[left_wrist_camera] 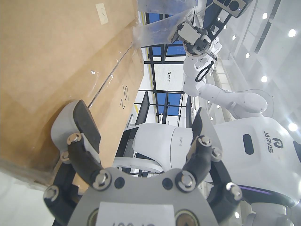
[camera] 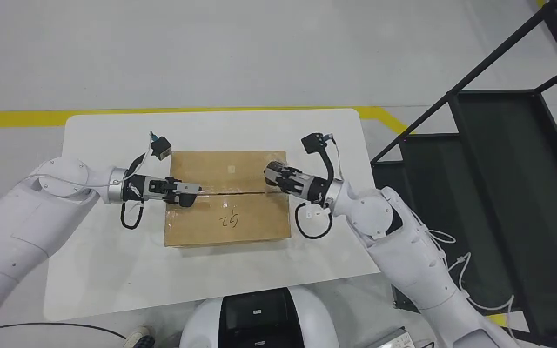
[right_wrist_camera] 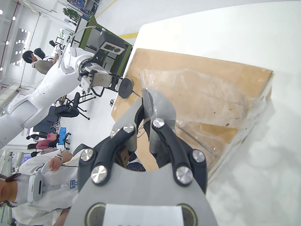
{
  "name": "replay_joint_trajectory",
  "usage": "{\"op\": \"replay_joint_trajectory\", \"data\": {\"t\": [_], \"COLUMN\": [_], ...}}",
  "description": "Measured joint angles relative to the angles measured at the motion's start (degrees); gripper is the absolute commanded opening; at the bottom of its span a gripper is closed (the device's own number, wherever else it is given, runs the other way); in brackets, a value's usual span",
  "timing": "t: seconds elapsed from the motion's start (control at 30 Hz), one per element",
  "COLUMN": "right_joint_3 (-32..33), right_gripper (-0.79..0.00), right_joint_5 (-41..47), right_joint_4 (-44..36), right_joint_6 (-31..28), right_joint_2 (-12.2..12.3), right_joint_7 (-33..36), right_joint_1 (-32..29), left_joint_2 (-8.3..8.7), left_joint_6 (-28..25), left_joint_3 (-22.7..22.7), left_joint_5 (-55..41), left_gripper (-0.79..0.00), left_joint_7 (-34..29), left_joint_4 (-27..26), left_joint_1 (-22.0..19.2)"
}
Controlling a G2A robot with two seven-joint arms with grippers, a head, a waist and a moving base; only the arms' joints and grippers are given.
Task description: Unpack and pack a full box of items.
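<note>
- Table (camera: 104,261): white, with rounded corners. Its near edge lies closest to the robot, and it carries the box at its middle.
- Box (camera: 218,174): brown cardboard, lying flat with its flaps closed. Its long side runs across the table.
- Handwritten mark (camera: 230,217): dark pen on the near half of the box top.
- Seam (camera: 235,190): the line where the two top flaps meet. It runs along the length of the box, between the two grippers.
- Left gripper (camera: 190,190): at the left end of the box, level with the seam.
  - In the left wrist view the left gripper (left_wrist_camera: 140,116) is released, with its jaws spread wide.
  - One dark pad (left_wrist_camera: 85,125) rests against the cardboard beside the seam (left_wrist_camera: 105,83). The other finger hangs off the box in the air.
- Right gripper (camera: 271,174): over the right part of the box top, close to the seam.
  - In its own wrist view the right gripper (right_wrist_camera: 145,99) is clenched on a strip of clear tape (right_wrist_camera: 195,95).
- Clear tape: wrinkled and see-through.
  - In the left wrist view the tape (left_wrist_camera: 160,31) stretches from the end of the box (left_wrist_camera: 58,48) up to the fingers of the right gripper (left_wrist_camera: 176,35).
- Pale label (camera: 231,168): a small patch on the far half of the box top.
- Yellow floor line (camera: 261,110): just beyond the far edge of the table.
- Dark metal steps (camera: 496,174): on the floor to the right of the table.
</note>
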Motion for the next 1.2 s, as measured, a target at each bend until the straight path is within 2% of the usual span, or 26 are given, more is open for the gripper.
{"op": "replay_joint_trajectory", "data": {"t": [0.3,0.47,0.77,1.2], "right_joint_3": [0.06,-5.21,-13.80,-17.32], "right_gripper": [-0.785,-0.785,-0.785,-0.785], "right_joint_5": [0.86,1.16,3.31,2.40], "right_joint_4": [0.01,4.23,14.67,17.35], "right_joint_6": [-1.77,-0.74,-0.14,1.66], "right_joint_2": [0.04,-1.03,-3.72,-5.20], "right_joint_7": [1.43,4.22,5.07,6.51], "right_joint_1": [0.50,5.34,14.27,17.83], "left_joint_2": [0.00,0.00,0.00,0.00], "left_joint_6": [0.00,0.00,0.00,0.00], "left_joint_3": [0.00,0.00,0.00,0.00], "left_joint_5": [0.00,0.00,0.00,0.00], "left_gripper": [0.000,0.000,0.000,0.000], "left_joint_7": [0.00,0.00,0.00,0.00], "left_joint_4": [0.00,0.00,0.00,0.00], "left_joint_1": [0.00,0.00,0.00,0.00]}}
